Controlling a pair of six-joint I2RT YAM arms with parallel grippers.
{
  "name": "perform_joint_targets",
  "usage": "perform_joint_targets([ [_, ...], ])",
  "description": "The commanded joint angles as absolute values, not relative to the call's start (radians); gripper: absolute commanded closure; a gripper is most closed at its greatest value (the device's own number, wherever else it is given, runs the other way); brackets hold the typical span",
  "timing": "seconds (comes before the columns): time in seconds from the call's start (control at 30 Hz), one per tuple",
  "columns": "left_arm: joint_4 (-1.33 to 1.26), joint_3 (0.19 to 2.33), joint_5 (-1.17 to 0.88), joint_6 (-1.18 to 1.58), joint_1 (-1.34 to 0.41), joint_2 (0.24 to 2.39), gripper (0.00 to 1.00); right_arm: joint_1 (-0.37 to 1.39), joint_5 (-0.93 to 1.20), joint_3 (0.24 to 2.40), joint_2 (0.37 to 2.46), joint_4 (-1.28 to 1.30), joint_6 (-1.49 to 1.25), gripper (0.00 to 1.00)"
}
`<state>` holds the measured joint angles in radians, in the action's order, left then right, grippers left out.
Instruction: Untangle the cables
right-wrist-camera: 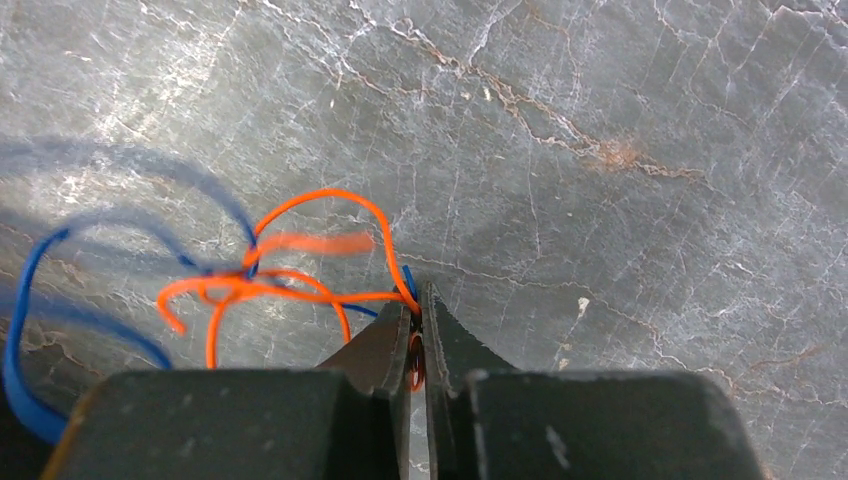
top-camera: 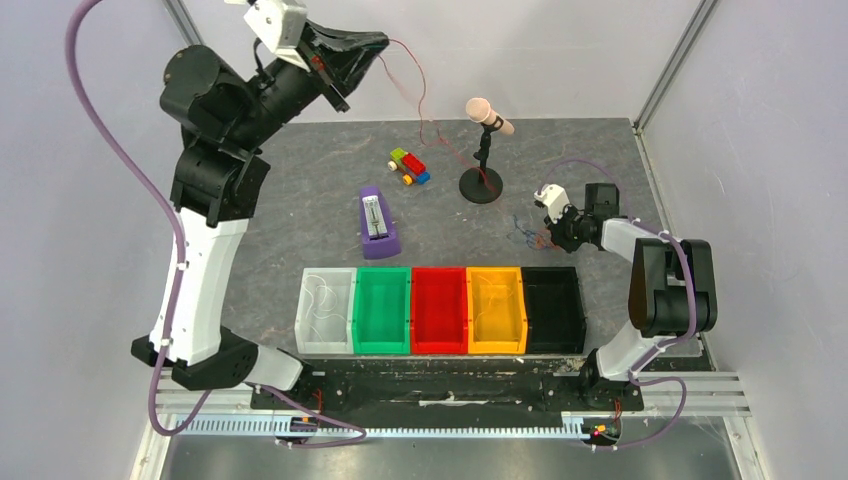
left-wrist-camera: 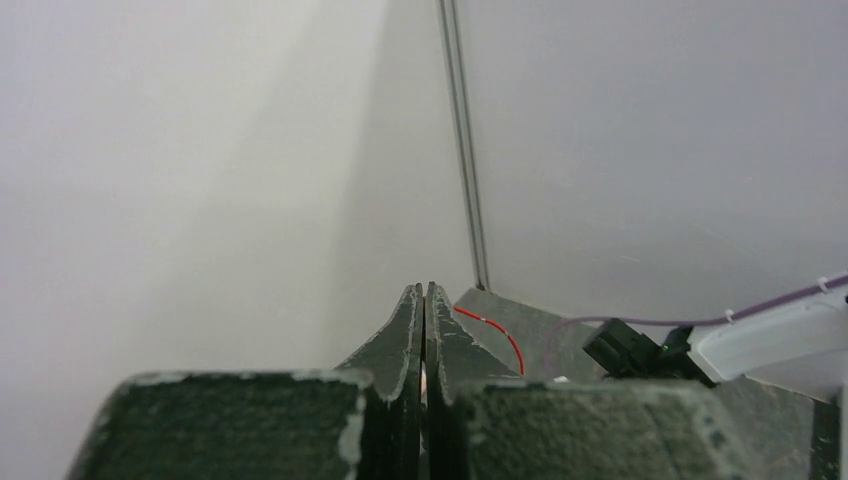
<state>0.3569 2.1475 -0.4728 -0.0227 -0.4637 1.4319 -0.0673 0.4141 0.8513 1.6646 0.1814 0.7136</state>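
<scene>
My left gripper (top-camera: pixel 380 42) is raised high at the back left and shut on a thin red wire (top-camera: pixel 422 95). The wire hangs down past the microphone stand toward the bundle. In the left wrist view the wire (left-wrist-camera: pixel 495 332) curves off beside the closed gripper (left-wrist-camera: pixel 424 290). My right gripper (top-camera: pixel 545 235) is low at the table's right, shut on the bundle of orange and blue wires (top-camera: pixel 525 232). In the right wrist view the orange wire (right-wrist-camera: pixel 300 285) and blue wire (right-wrist-camera: pixel 30 300) loop left of the closed gripper (right-wrist-camera: pixel 418 300).
A microphone on a black stand (top-camera: pixel 482 150) is at back centre. A toy truck (top-camera: pixel 409 166) and a purple block (top-camera: pixel 376 224) lie left of it. Bins stand in a row at the front: white (top-camera: pixel 325 312) and yellow (top-camera: pixel 496 310) hold thin wires, green (top-camera: pixel 381 312), red (top-camera: pixel 439 312), black (top-camera: pixel 553 310).
</scene>
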Motion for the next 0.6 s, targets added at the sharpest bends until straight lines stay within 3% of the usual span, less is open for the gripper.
perform_joint_targets([
  [0.0, 0.261, 2.187, -0.438, -0.025, -0.449, 1.4, 0.98, -0.083, 0.291, 0.859, 1.705, 0.179, 0.752, 0.95],
  [0.3, 0.258, 2.189, -0.453, -0.026, -0.446, 1.395, 0.98, -0.089, 0.285, 0.865, 1.706, 0.182, 0.756, 1.0],
  [0.57, 0.293, 2.106, -0.642, 0.032, -0.446, 1.347, 0.98, -0.089, 0.303, 0.88, 1.704, 0.192, 0.746, 1.0],
])
